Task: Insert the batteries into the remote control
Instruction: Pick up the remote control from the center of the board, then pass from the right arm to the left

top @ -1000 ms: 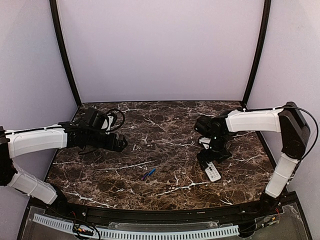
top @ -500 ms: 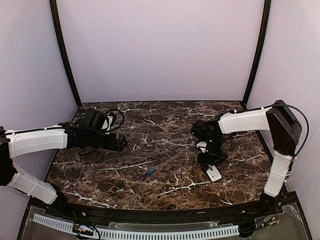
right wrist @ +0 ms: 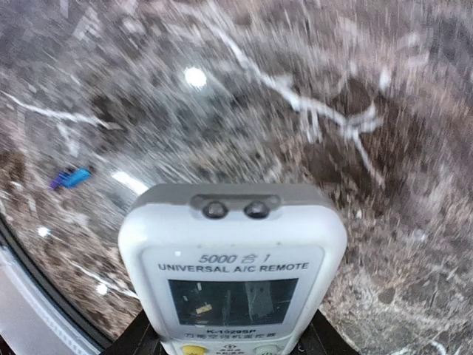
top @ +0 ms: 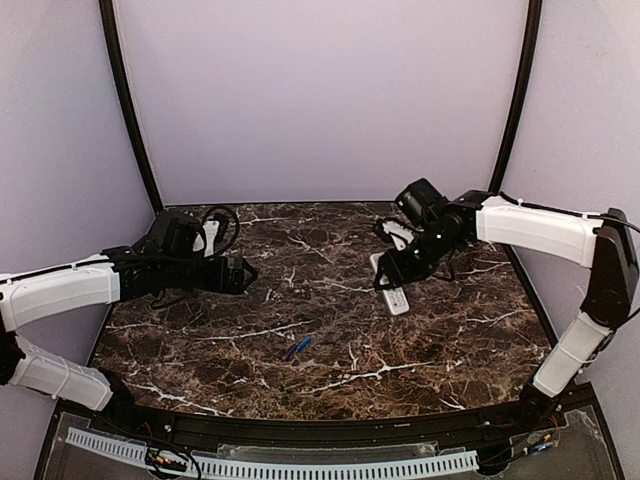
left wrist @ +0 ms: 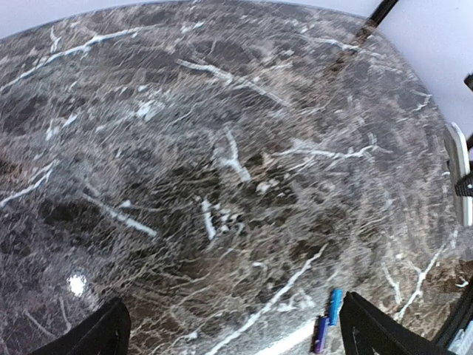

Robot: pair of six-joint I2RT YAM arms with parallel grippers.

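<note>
The white remote control (top: 393,290) hangs tilted above the marble table (top: 330,250), right of centre, with my right gripper (top: 402,268) shut on its button end. The right wrist view shows its display end (right wrist: 233,266) sticking out past my right gripper (right wrist: 225,346), face up, above the tabletop. Two slim batteries (top: 297,347), one blue and one purplish, lie together near the front middle of the table. They also show in the left wrist view, batteries (left wrist: 329,318), just inside the right fingertip. My left gripper (top: 243,272) hovers open and empty at the left; in its own view the left gripper (left wrist: 236,331) spans bare marble.
Black frame posts (top: 130,110) and pale walls close in the table on three sides. A white perforated strip (top: 270,465) runs along the near edge by the arm bases. A black cable loop (top: 225,225) rides on the left wrist.
My right gripper closed on the remote control, lifted it off the table at the right and carried it back and left. The left gripper edged slightly towards the centre, still open.
</note>
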